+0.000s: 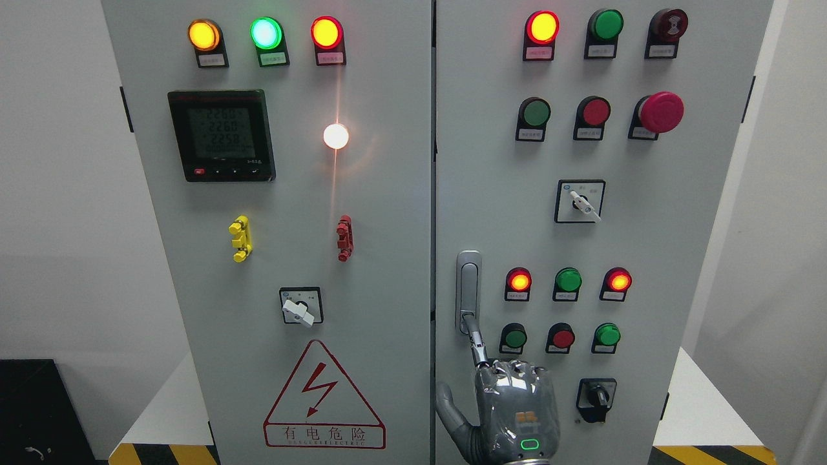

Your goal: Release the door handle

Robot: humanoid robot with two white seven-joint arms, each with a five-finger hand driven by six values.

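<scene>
At the right door's left edge, my hand (513, 403) touches one fingertip to the handle's lower end, others curled; snagging could tug the door.

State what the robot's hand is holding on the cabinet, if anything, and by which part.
Nothing is gripped: the right hand only touches its index fingertip to the door handle at its lower end, other fingers curled clear.

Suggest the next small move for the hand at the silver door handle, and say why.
Probably draw the right hand straight back from the cabinet. Its extended index finger touches the lower end of the silver door handle on the grey right cabinet door, the other fingers are curled, and nothing is gripped, so retracting would complete the release.
</scene>
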